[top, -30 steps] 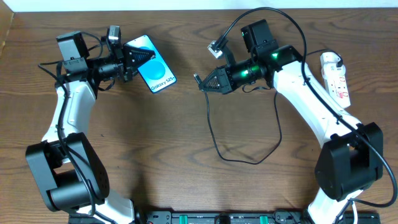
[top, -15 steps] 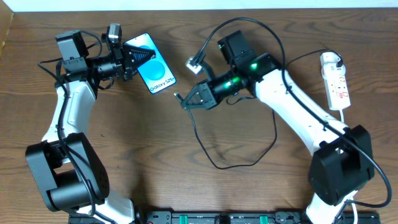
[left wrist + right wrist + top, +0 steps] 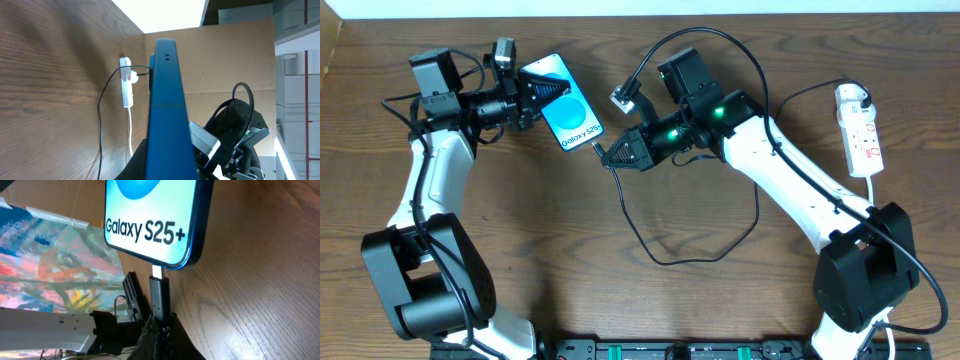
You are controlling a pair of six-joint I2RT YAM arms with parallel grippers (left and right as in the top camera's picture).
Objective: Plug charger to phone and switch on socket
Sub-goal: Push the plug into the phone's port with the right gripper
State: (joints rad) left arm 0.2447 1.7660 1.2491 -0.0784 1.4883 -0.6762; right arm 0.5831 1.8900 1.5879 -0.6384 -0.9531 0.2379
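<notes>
The phone (image 3: 570, 112), blue screen reading "Galaxy S25", is held tilted at the back left by my left gripper (image 3: 532, 95), which is shut on its upper end. In the left wrist view the phone (image 3: 166, 105) shows edge-on. My right gripper (image 3: 612, 154) is shut on the charger's black connector (image 3: 159, 297). The connector's silver tip touches the phone's bottom edge (image 3: 165, 245). The black cable (image 3: 660, 240) loops across the table to a white plug (image 3: 848, 95) in the socket (image 3: 860, 130) at the far right.
The white power strip also shows in the left wrist view (image 3: 127, 87) with a red mark. The right arm (image 3: 790, 180) stretches across the table's middle. A small camera is mounted by the right wrist.
My right gripper has moved left with the charger connector, from mid-table up to the phone's bottom edge. The cable loop dragged left with it. The left arm and phone stayed still.
</notes>
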